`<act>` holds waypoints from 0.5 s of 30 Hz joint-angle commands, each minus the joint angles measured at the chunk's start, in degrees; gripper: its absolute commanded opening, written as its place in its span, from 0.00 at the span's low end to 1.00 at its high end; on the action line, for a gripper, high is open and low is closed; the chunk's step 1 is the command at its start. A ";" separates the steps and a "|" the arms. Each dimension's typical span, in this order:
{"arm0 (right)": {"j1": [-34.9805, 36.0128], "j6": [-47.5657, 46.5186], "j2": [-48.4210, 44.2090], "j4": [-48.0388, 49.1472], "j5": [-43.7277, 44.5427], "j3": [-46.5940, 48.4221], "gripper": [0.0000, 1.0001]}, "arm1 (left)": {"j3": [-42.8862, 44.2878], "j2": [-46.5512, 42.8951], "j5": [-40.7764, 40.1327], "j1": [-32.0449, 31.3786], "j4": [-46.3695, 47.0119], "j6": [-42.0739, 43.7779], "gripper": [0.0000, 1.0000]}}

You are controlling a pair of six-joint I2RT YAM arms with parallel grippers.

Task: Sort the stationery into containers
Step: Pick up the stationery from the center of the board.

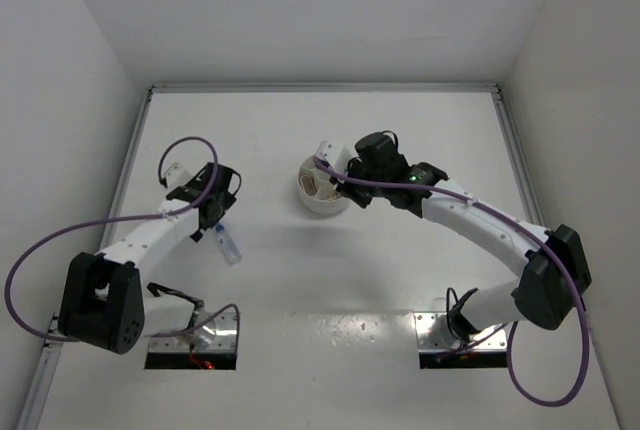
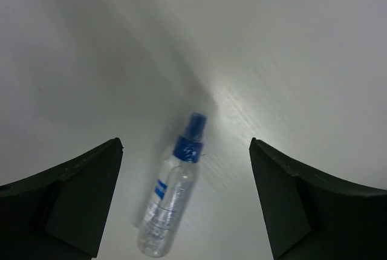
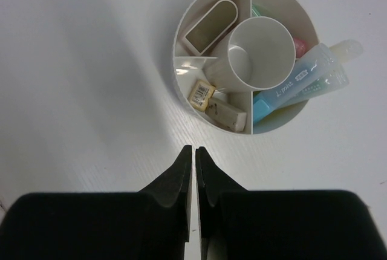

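Left of the bowl [image 1: 322,207], the released left gripper [image 2: 185,145] straddled the blue-capped tube [image 2: 169,196], best pinched mid-body; the right gripper [image 3: 193,150] hung clenched, empty.

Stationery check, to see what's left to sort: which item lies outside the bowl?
The clear blue-capped bottle, lying under the left gripper; the others sit in the bowl.

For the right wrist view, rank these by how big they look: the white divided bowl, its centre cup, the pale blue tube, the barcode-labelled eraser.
1. white divided bowl
2. centre cup and pale blue tube: too alike in apparent size to rank
3. barcode-labelled eraser, smallest
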 commanded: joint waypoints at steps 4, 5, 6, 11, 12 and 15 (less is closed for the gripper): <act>-0.32 0.11 -2.48 1.05 -0.40 0.36 0.05 | -4.84 -1.44 6.65 2.34 -1.74 0.45 0.90; -0.32 0.11 -2.48 1.05 -0.40 0.36 0.05 | -5.45 -0.91 7.62 2.34 -0.95 1.07 0.89; -0.32 0.11 -2.48 1.05 -0.40 0.36 0.05 | -5.46 0.74 8.50 2.34 0.19 2.04 0.89; -0.32 0.11 -3.01 1.05 -0.40 0.36 0.05 | -6.59 4.53 12.28 1.03 5.03 3.89 0.84; -0.32 0.11 -3.01 1.05 -0.40 0.36 0.05 | -6.60 4.54 12.90 1.03 5.64 4.41 0.83; -0.32 0.11 -3.01 1.05 -0.40 0.36 0.05 | -6.60 6.81 13.43 1.03 7.15 5.12 0.77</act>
